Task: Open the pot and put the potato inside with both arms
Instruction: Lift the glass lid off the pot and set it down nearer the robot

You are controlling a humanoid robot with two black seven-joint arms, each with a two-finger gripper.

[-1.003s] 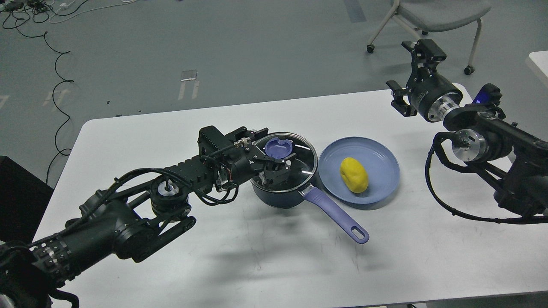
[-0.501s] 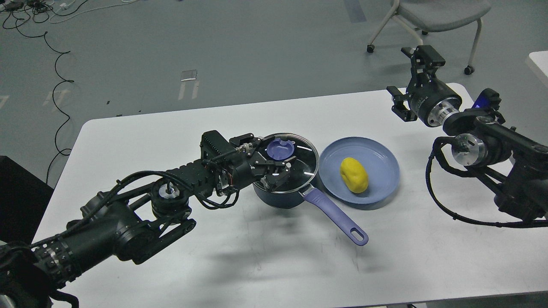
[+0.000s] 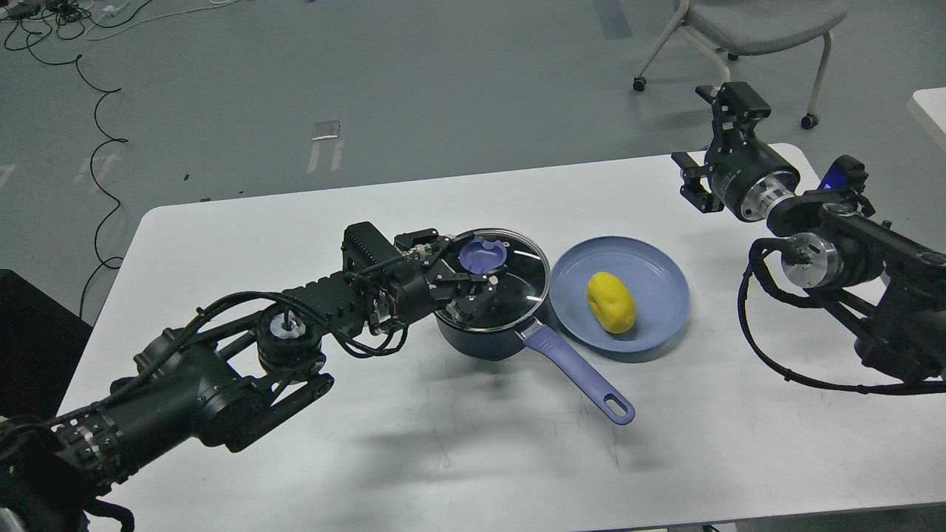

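Observation:
The pot [image 3: 484, 336] stands mid-table with its round glass lid [image 3: 521, 284] on, and its purple handle [image 3: 584, 373] points to the front right. My left gripper [image 3: 467, 272] is over the lid's left half. Its fingers are closed on the purple knob, one on each side of it. The yellow potato [image 3: 611, 301] lies on the light-blue plate [image 3: 576, 270] just right of the pot. My right gripper [image 3: 715, 140] is open and empty, held high over the table's far right edge.
The white table [image 3: 458, 458] holds only the pot and the plate. A wheeled chair [image 3: 746, 18] stands behind the far right corner. Cables [image 3: 100, 148] trail on the floor at the left. Another white surface [image 3: 933, 107] shows at the right edge.
My left gripper has closed on the lid's knob. My right gripper has drifted a little right and down. Pot, lid and potato have not moved.

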